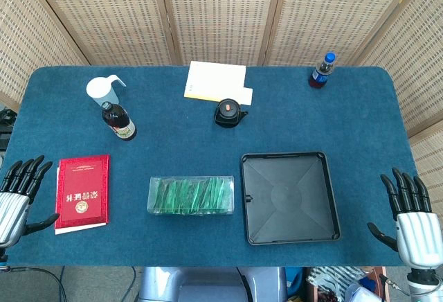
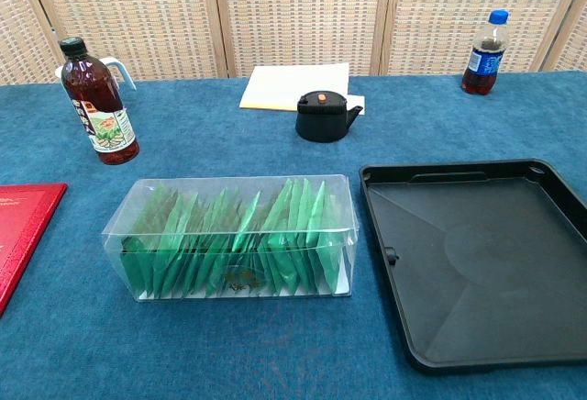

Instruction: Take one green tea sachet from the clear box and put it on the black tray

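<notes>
— Which step are we at?

— I judge it is the very start. Both hands wait at the near corners of the table (image 1: 208, 108), and nothing is picked yet. My left hand (image 1: 19, 194) has its fingers apart and holds nothing. My right hand (image 1: 408, 212) is the same, fingers spread and empty. Only the head view shows them.

— Where are the task things?

— The clear box (image 2: 234, 237) sits near the middle, full of green tea sachets (image 2: 240, 235) standing upright in a row. The black tray (image 2: 481, 253) is just beside it, on the right, and it has nothing in it.

— What does the next move ask?

— One hand must travel to the box and pinch a single sachet by its top edge. They are packed close, so taking only one needs care, I think.

— Counts?

— One box, one tray. The sachets are too many and too tight to count. Also two bottles: a dark bottle (image 2: 99, 102) far left and a blue-capped bottle (image 2: 482, 53) far right. One red booklet (image 1: 83, 192), one small black pot (image 2: 325, 116), one pale paper pad (image 2: 295, 86).
</notes>
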You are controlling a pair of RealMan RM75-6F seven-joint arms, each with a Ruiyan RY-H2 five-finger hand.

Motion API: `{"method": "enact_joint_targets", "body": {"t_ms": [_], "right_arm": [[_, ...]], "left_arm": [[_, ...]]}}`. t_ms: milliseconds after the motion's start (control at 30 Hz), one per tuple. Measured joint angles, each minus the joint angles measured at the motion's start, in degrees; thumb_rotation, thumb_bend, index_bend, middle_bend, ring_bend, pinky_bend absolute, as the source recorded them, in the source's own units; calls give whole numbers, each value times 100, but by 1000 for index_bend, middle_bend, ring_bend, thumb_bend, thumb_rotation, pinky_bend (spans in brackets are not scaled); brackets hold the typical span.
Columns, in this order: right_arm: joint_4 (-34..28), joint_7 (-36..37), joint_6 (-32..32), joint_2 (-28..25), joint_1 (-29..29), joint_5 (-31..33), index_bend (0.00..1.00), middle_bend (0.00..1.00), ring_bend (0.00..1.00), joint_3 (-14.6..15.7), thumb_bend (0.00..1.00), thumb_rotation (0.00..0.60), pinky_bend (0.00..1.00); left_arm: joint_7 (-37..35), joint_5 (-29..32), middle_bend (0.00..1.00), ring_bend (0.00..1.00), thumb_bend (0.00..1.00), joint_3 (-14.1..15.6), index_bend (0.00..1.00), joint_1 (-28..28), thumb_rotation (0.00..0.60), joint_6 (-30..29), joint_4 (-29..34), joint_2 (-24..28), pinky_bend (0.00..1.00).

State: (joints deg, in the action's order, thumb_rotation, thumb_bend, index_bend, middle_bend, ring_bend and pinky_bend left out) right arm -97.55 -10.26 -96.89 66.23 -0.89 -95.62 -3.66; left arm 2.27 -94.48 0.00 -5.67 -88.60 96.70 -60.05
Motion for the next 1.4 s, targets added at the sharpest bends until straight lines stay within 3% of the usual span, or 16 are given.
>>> {"method": "enact_joint_targets", "body": {"t_ms": [267,467,733,900,1067,1400], "right_arm": [[25,-35,148,7,63,-89,3,0,0,54,0,600,0],[17,280,646,-123,433,-521,48,0,0,174,0,600,0],[-498,1037,2277,-537,1760,-1283,56,0,0,265,0,600,0],[-911,1190,3446,-521,2753,-1389,109,34,0,130,22,600,0],[-1205,984,4139,-236,3283,-1050,115,42,0,-152,62,600,0],[-1166,-254,5128,634,4063,479,115,56,0,-830,91,600,0]], "left_arm": [[-58,2,0,0,51,-10,0,5,600,-24,9,18,0],[-113,50,0,0,51,-47,0,-2,600,-24,2,32,0],[-43,177,0,0,51,-108,0,-55,600,80,-28,-13,0],[-62,248,0,0,51,-136,0,-78,600,128,-44,-17,0],[-106,308,0,0,52,-156,0,-97,600,173,-57,-10,0],[-243,391,0,0,51,-181,0,-126,600,239,-88,27,0]]}}
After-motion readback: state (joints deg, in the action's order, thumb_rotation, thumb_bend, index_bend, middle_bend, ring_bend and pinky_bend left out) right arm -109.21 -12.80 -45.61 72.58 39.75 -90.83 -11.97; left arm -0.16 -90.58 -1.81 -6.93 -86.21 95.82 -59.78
